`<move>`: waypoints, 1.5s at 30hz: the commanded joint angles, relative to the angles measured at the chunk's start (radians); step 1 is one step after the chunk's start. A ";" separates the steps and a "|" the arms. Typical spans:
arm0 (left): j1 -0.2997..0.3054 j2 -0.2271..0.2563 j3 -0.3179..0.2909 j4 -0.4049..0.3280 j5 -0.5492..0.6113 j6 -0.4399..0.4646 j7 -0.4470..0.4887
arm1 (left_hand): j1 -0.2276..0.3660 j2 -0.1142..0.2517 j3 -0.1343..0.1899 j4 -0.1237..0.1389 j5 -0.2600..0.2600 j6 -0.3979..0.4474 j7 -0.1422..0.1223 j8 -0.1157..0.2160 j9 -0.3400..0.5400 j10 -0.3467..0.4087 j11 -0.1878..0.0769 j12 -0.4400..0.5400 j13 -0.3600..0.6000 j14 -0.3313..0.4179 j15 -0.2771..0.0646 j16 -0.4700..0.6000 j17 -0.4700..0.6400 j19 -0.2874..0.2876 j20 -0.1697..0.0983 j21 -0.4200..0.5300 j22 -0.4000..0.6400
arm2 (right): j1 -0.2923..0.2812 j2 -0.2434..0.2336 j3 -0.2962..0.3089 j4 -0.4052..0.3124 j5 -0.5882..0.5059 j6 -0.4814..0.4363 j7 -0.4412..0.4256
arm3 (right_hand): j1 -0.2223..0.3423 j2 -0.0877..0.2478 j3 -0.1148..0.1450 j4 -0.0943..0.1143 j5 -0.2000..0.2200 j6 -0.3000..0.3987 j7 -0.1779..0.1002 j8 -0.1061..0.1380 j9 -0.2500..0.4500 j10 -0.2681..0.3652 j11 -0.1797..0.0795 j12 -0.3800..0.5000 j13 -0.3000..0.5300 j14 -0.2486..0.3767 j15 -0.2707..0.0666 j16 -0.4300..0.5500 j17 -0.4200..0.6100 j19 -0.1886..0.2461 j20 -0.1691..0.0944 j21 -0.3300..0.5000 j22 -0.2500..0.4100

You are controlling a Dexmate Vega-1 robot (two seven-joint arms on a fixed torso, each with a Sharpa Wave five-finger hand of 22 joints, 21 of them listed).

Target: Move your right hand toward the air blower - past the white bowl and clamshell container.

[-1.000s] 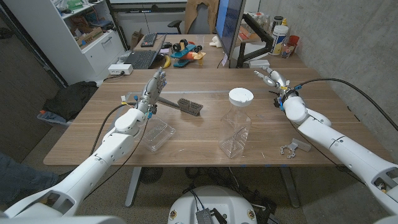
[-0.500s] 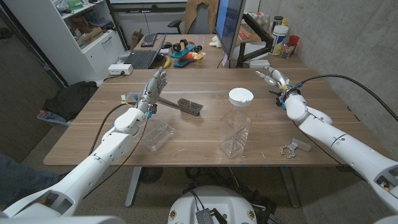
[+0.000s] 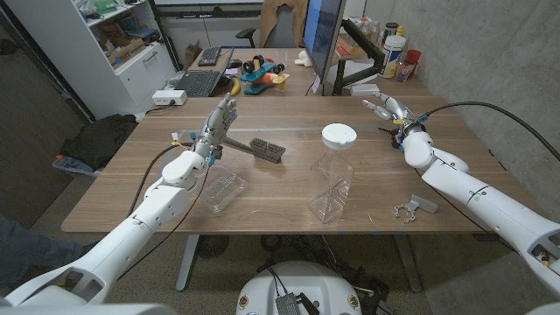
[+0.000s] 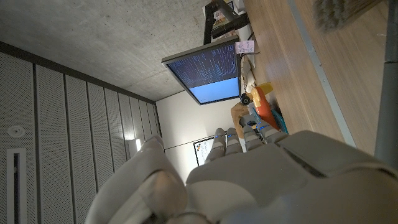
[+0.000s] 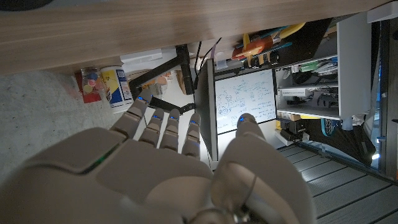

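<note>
A: Where is the right hand?
B: At about two o'clock on the wooden table, near the far right corner. Its fingers are straight and spread, and it holds nothing.

A: And what lies around it?
B: Beyond it, at twelve to one o'clock, a black monitor arm stands past the table's far edge, with bottles and containers just beside it against the concrete wall. The right wrist view shows the same containers and a whiteboard past the fingertips.

A: The white bowl?
B: I see a white round lid or bowl sitting on top of a clear square container near the table's middle, at about seven to eight o'clock from the right hand and well apart from it.

A: The clamshell container?
B: Clear plastic, at the table's eight o'clock, beside the left forearm.

A: And the air blower?
B: I cannot pick it out for certain. A small grey object lies at four o'clock near the front right edge, too small to name.

A: The left hand?
B: At ten o'clock, fingers extended and empty, just beside the handle of a grey brush.
</note>
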 commanded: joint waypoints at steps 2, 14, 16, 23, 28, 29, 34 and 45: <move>0.001 0.001 0.003 -0.007 0.006 0.003 0.007 | 0.006 0.011 0.001 -0.003 -0.003 0.006 0.004 0.009 0.004 -0.001 0.002 0.006 -0.001 0.002 0.003 0.005 0.002 0.003 0.002 -0.006 0.003 | 0.020 -0.011 -0.024 0.006 -0.047 -0.051 -0.003 | 0.000 -0.006 0.002 -0.004 0.011 0.006 -0.002 -0.002 0.005 0.006 -0.004 0.002 0.006 0.005 -0.005 -0.003 0.003 0.001 0.003 -0.001 0.006; -0.001 0.005 0.004 -0.016 0.011 0.005 0.007 | 0.006 0.012 0.001 -0.004 -0.003 0.008 0.006 0.008 0.004 -0.002 0.001 0.006 -0.001 0.000 0.002 0.005 0.002 0.004 0.002 -0.009 0.003 | 0.020 -0.016 -0.022 0.008 -0.053 -0.096 -0.017 | -0.001 -0.006 0.002 -0.005 0.013 0.014 -0.006 0.000 0.005 0.012 -0.006 0.004 0.006 0.004 -0.001 -0.003 0.003 -0.004 0.004 -0.008 0.006; -0.001 0.005 0.004 -0.017 0.012 0.006 0.008 | 0.006 0.012 0.001 -0.004 -0.003 0.009 0.005 0.008 0.004 -0.002 0.002 0.005 -0.001 0.000 0.002 0.004 0.002 0.004 0.002 -0.009 0.003 | 0.020 -0.020 -0.025 0.005 -0.059 -0.106 -0.016 | -0.001 -0.006 0.002 -0.005 0.013 0.016 -0.006 0.000 0.005 0.011 -0.006 0.004 0.006 0.003 0.000 -0.003 0.003 -0.005 0.004 -0.010 0.006; 0.003 0.009 0.002 -0.018 0.011 0.004 0.005 | 0.006 0.013 0.001 -0.005 -0.004 0.009 0.005 0.008 0.004 -0.003 0.000 0.005 -0.002 -0.001 0.002 0.004 0.002 0.003 0.004 -0.011 0.004 | 0.031 -0.029 -0.037 -0.010 -0.079 -0.160 -0.002 | -0.004 -0.007 0.000 -0.005 0.014 0.015 -0.005 -0.001 0.005 0.006 -0.004 0.001 0.006 -0.005 0.000 -0.005 0.003 -0.011 0.005 -0.016 0.006; 0.005 0.015 0.000 -0.027 0.014 0.006 0.007 | 0.006 0.013 0.000 -0.006 -0.004 0.009 0.006 0.007 0.004 -0.005 0.000 0.004 -0.002 -0.002 0.001 0.004 0.002 0.003 0.005 -0.013 0.004 | 0.034 -0.032 -0.041 -0.015 -0.088 -0.187 -0.003 | -0.005 -0.007 0.000 -0.005 0.015 0.014 -0.004 -0.002 0.005 0.005 -0.004 0.000 0.007 -0.006 0.000 -0.005 0.003 -0.014 0.005 -0.019 0.006; 0.004 0.016 -0.001 -0.028 0.014 0.006 0.007 | 0.006 0.014 0.000 -0.006 -0.004 0.009 0.006 0.007 0.004 -0.005 0.000 0.004 -0.002 -0.002 0.001 0.004 0.002 0.003 0.005 -0.013 0.004 | 0.034 -0.034 -0.041 -0.018 -0.090 -0.194 -0.001 | -0.005 -0.007 0.000 -0.005 0.015 0.014 -0.004 -0.002 0.005 0.005 -0.003 0.000 0.007 -0.006 -0.001 -0.005 0.003 -0.014 0.006 -0.020 0.006; -0.004 0.013 0.003 -0.023 0.014 0.007 0.001 | 0.005 0.014 0.000 -0.006 -0.004 0.009 0.006 0.007 0.005 -0.006 -0.001 0.004 -0.002 -0.002 0.001 0.003 0.002 0.003 0.005 -0.014 0.004 | 0.031 -0.042 -0.041 -0.029 -0.091 -0.224 0.006 | -0.007 -0.008 0.000 -0.005 0.015 0.015 -0.003 -0.002 0.006 0.005 -0.002 0.000 0.007 -0.006 -0.002 -0.005 0.003 -0.016 0.006 -0.022 0.007; -0.018 0.007 0.013 -0.012 0.020 0.010 -0.006 | 0.005 0.015 -0.001 -0.007 -0.004 0.009 0.004 0.006 0.005 -0.006 -0.001 0.004 -0.002 -0.002 0.002 0.004 0.002 0.003 0.011 -0.016 0.004 | 0.034 -0.059 -0.050 -0.059 -0.102 -0.310 0.030 | -0.008 -0.007 0.000 -0.009 0.018 0.013 -0.004 -0.007 0.006 -0.018 0.006 -0.010 0.008 -0.038 0.056 -0.015 0.000 -0.035 0.034 -0.043 0.007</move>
